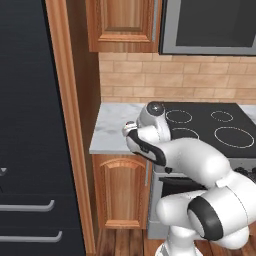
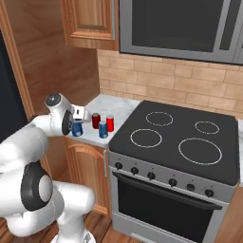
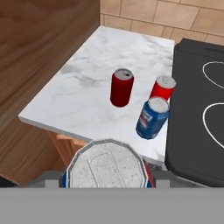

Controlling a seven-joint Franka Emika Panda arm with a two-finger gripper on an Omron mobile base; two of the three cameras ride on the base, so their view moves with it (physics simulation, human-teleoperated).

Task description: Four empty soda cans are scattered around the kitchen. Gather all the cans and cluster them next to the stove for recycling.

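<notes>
The gripper is clamped on a blue can, held upright over the counter's front edge. Left to right ahead stand a dark red can, a blue one and a red one, all upright just beside the stove. Best lower it straight down onto bare marble near the three, axis vertical, and release without knocking them.
</notes>
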